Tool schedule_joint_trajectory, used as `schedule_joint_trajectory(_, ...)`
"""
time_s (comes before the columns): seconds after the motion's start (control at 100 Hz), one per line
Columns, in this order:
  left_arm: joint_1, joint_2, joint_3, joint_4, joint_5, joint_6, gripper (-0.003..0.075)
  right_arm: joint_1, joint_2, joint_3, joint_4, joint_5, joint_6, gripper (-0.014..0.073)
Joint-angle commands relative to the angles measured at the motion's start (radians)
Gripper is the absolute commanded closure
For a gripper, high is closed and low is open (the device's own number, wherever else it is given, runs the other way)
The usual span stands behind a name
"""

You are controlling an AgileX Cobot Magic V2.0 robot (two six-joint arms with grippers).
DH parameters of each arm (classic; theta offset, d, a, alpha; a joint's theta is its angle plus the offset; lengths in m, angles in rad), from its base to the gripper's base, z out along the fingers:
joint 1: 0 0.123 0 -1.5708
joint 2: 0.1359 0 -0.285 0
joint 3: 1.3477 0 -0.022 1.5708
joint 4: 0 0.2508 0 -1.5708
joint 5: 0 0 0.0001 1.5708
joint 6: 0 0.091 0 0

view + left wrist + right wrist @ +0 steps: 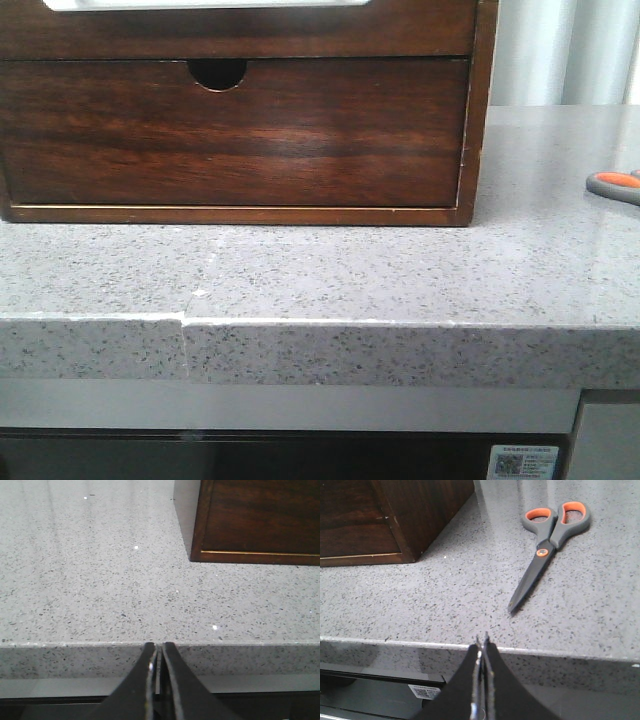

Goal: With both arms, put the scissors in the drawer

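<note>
The left gripper [157,652] is clenched on nothing, off the near counter [320,275] edge. The wooden chest [240,110] stands far left, its drawer [235,35] closed. The right gripper [482,645] is likewise pinched empty. The scissors [547,542] lie flat at far right.

in the front view we see only one handle loop of the scissors [615,183], cut by the right edge; the upper drawer [240,28] is cropped at top; neither gripper appears there.
</note>
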Motion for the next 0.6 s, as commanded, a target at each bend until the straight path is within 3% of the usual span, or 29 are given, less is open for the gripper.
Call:
schedule_joint_trajectory(0.0,-0.005,-0.032,0.022,-0.009,-0.033,-0.007,0.0739,-0.008,-0.019,0.01,-0.008,-0.039,-0.003,0.0647)
schedule_joint_trajectory(0.12,-0.005,-0.032,0.022,-0.055,-0.077,-0.007,0.0739,-0.008,-0.019,0.01,-0.023,-0.104,-0.003,0.0647)
schedule_joint_trajectory(0.24,-0.005,-0.032,0.022,-0.497,-0.156,-0.007,0.0739,-0.008,-0.019,0.01,0.045,-0.263,-0.003,0.0647)
schedule_joint_trajectory(0.39,-0.005,-0.032,0.022,-0.834,-0.179,-0.007,0.0739,-0.008,-0.019,0.01,0.193,-0.406,-0.003,0.0647)
schedule_joint_trajectory(0.59,-0.005,-0.032,0.022,-1.01,-0.177,-0.007,0.0739,-0.008,-0.019,0.005,0.33,-0.524,0.0,0.0647)
